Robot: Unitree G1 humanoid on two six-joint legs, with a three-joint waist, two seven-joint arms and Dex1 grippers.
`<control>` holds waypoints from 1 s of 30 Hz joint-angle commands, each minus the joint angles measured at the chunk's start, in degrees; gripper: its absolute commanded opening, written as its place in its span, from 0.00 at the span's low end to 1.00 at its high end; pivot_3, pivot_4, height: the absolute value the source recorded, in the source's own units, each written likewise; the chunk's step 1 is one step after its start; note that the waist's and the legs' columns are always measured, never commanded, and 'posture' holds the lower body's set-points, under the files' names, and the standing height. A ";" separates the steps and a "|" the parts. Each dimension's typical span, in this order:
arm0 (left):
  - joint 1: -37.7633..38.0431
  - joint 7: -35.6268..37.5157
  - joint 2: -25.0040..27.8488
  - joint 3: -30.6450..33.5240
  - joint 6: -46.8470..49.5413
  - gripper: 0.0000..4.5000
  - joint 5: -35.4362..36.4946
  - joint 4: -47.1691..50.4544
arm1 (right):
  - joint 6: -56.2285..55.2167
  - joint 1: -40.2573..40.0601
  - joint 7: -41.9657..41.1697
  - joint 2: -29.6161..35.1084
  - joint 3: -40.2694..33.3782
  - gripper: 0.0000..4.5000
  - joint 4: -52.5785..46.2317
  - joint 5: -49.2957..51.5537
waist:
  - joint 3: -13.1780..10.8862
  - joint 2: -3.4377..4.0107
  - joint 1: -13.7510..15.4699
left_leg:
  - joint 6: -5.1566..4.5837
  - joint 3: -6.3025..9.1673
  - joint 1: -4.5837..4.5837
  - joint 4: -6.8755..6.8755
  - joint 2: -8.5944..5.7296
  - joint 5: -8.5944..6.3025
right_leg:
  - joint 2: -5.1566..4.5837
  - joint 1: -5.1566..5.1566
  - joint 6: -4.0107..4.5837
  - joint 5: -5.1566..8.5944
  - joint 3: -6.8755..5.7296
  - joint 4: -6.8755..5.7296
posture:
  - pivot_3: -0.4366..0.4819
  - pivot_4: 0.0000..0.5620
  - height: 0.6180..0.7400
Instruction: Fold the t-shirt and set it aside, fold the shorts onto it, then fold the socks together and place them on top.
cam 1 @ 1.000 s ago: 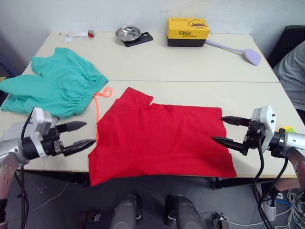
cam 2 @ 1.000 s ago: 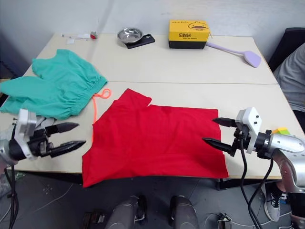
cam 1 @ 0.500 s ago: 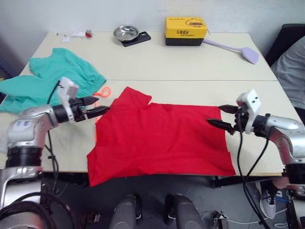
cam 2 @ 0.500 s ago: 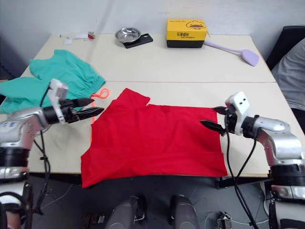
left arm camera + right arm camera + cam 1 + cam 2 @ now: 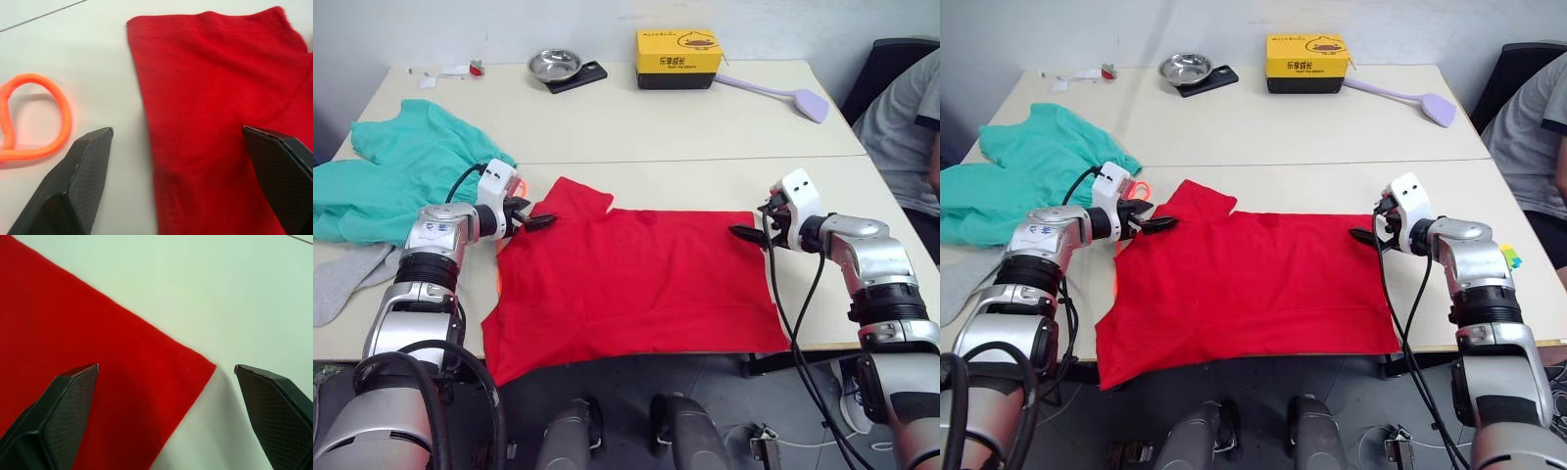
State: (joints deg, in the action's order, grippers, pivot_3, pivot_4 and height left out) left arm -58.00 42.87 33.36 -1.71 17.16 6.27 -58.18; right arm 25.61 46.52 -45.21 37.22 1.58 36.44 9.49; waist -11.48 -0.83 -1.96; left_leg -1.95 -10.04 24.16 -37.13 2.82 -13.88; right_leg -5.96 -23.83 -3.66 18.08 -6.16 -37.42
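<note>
red t-shirt [image 5: 636, 274] spread flat, teal shorts [image 5: 401, 176] crumpled, grey socks [image 5: 337, 284] at table edge

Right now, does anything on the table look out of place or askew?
Mostly no. The t-shirt lies flat, but its near left corner droops over the table edge. The shorts sit bunched at the left edge, and a sock trails off beside them. Both the left tool and right tool are open at the shirt's far corners.

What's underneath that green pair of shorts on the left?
A grey sock pokes out from under the shorts onto the table. The orange drawstring trails out beside them. Anything else beneath is covered.
</note>
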 commanded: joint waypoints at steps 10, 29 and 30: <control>-1.95 -0.61 -1.36 1.82 -2.23 0.41 -2.78 -8.02 | -6.36 6.37 -1.76 -3.87 -0.89 0.63 11.18 -1.55 | 0.01 0.00 -0.01 | 0.00 -0.03 -0.02 -0.03 -0.01 0.00 | -0.02 -0.01 0.01 0.00 0.01 -0.06 | 0.48 0.27 1.00; -0.30 9.13 0.02 10.33 -9.43 0.00 2.23 -4.23 | -13.68 2.56 -9.44 0.55 -4.80 0.00 2.97 1.01 | 0.00 0.00 -0.08 | 0.00 -0.05 0.04 -0.03 -0.01 0.00 | 0.04 -0.07 0.01 0.00 -0.01 -0.07 | 0.48 0.27 1.00; 0.10 9.78 0.19 10.61 -9.28 0.00 2.46 -3.45 | -13.79 1.83 -10.28 0.74 -5.15 0.00 1.84 1.57 | 0.00 0.00 -0.10 | 0.00 -0.06 0.03 -0.03 0.00 0.00 | 0.05 -0.07 0.01 0.00 -0.02 -0.08 | 0.48 0.27 1.00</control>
State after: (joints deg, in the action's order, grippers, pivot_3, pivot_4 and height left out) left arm -58.17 51.35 32.12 7.95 8.63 7.37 -64.13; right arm 12.98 48.92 -54.21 36.35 -1.41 41.15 9.49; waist -11.48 -0.84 -2.06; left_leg -1.95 -10.09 24.19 -37.16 2.83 -13.88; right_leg -5.90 -23.90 -3.65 18.08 -6.17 -37.50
